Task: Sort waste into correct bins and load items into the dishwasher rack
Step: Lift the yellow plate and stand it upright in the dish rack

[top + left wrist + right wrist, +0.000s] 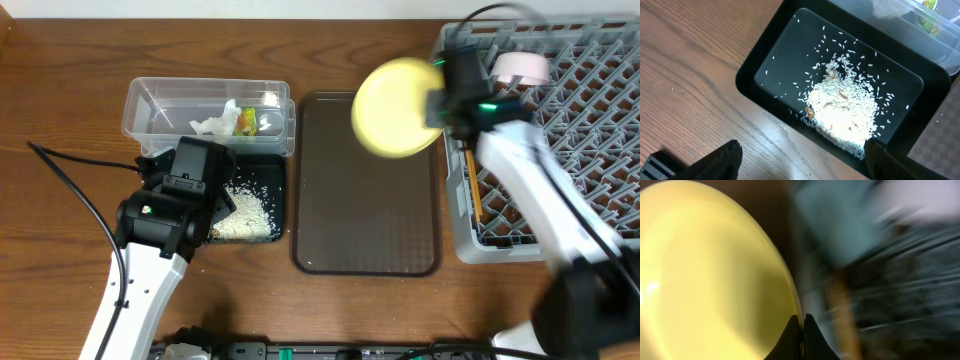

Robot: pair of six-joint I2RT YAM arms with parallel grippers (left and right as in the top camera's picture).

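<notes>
My right gripper (437, 108) is shut on the rim of the round yellow plate (394, 107) and holds it tilted in the air over the brown tray's far right part, next to the grey dishwasher rack (590, 150). In the right wrist view the plate (705, 275) fills the left and the fingers (801, 330) pinch its edge; the rest is blurred. A chopstick (473, 185) lies in the rack. The black tray (258, 170) holds rice (842, 117). My left gripper (800, 162) is open above the tray's near edge. The clear tub (160, 105) holds the tissue (217, 122) and wrapper (246, 121).
The flat brown serving tray (365, 215) lies between the bins and the rack. A pale pink-white cup or bowl (520, 68) sits upside down at the rack's far left. A black cable (75, 175) runs across the wooden table at the left.
</notes>
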